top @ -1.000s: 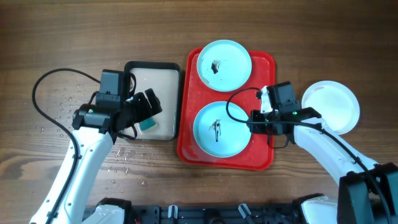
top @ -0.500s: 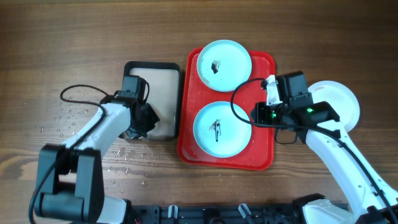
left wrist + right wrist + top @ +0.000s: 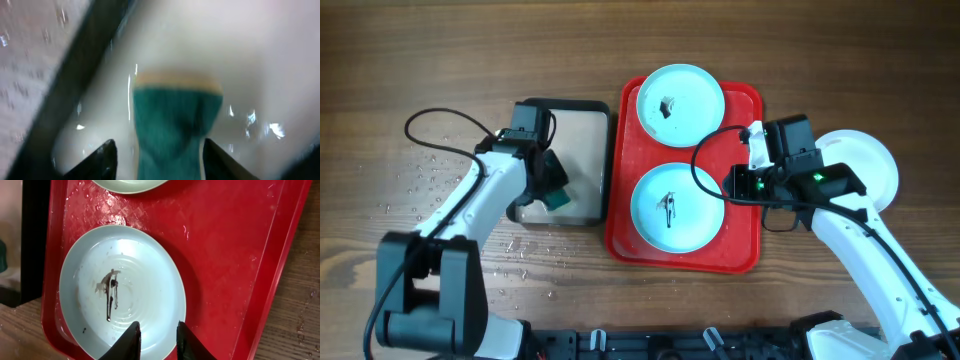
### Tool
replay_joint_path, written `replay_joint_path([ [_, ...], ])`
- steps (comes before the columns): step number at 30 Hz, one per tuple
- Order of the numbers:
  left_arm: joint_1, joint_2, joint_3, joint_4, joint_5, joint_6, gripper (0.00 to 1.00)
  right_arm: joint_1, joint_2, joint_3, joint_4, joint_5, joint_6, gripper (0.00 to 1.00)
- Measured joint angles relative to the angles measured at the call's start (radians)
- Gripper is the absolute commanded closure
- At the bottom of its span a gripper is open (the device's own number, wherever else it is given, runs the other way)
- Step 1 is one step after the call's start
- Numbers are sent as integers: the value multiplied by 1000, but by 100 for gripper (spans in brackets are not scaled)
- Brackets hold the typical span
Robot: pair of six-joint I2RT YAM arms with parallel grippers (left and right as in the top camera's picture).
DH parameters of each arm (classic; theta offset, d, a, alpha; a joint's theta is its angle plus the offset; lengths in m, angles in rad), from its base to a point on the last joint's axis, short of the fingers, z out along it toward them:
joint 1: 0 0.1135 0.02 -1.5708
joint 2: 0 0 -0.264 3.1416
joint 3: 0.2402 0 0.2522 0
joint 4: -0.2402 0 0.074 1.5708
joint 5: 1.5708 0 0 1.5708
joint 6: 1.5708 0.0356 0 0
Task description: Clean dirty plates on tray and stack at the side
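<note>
Closest to me, my right pincer (image 3: 157, 340) hangs over the right-hand edge of the nearer plate (image 3: 122, 292). Its fingers are only a little apart and there's nothing in them. That plate sits in the near half of the red tray (image 3: 225, 240) and has a dark streaky smear right in its centre. The tray floor around it is wet.

Over on the other side, my left pincer (image 3: 160, 155) is down inside the small black-rimmed tray (image 3: 582, 130), just left of the red one. The green sponge (image 3: 175, 125) is right between its fingers. The wrist view is pretty blurry, so I honestly can't tell if I'm squeezing it or just straddling it. There are water drops (image 3: 425, 175) all over the table (image 3: 440, 60) on that side.

Further back, the second plate (image 3: 680, 102) fills the far half of the red tray, with a small dark blob near its middle. The third plate (image 3: 875, 160) sits off the tray on the bare wood to the right, partly under my right arm.
</note>
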Motion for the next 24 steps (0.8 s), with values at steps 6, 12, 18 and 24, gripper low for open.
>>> replay_joint_path([
  [6,-1,90,-21,134,-47,15,96,0,0,0,-10,0,0,76],
  [12,1,79,56,-40,14,60,55,0,0,0,-26,0,3,76],
  [18,1,21,90,-121,79,63,67,0,0,0,-31,0,3,76],
  [24,1,25,-85,78,80,47,96,0,0,0,-31,0,3,76],
])
